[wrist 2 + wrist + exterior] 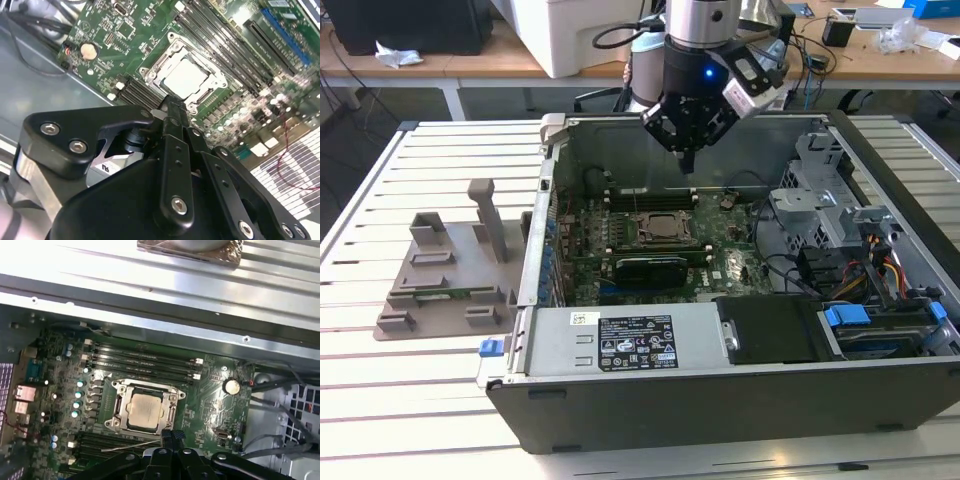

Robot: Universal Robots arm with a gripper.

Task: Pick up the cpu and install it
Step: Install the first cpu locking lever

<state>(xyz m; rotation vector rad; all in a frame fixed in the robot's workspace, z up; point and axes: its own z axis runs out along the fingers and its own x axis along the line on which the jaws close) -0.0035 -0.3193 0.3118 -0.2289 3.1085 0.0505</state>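
Fingers [172,117] of the gripper [687,160] are pressed together with nothing between them, hovering above the open computer case [720,370]. Seen from the exterior view's left: a grey plastic tray [445,285] on the slatted table [380,400], then the motherboard [210,390], where the cpu [145,409] lies seated in its socket [170,400], silvery top up, in both wrist views.
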